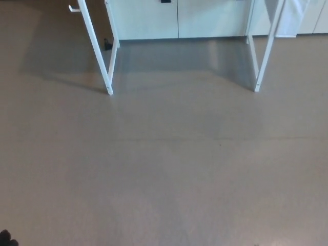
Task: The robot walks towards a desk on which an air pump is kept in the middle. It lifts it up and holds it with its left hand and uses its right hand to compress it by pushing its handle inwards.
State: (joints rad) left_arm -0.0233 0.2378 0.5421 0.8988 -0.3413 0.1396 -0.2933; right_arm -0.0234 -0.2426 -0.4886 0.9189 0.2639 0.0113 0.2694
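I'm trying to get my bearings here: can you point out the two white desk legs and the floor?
left desk leg point(97, 51), head view, mid-shaft
right desk leg point(266, 48), head view, mid-shaft
floor point(164, 174), head view, bare middle
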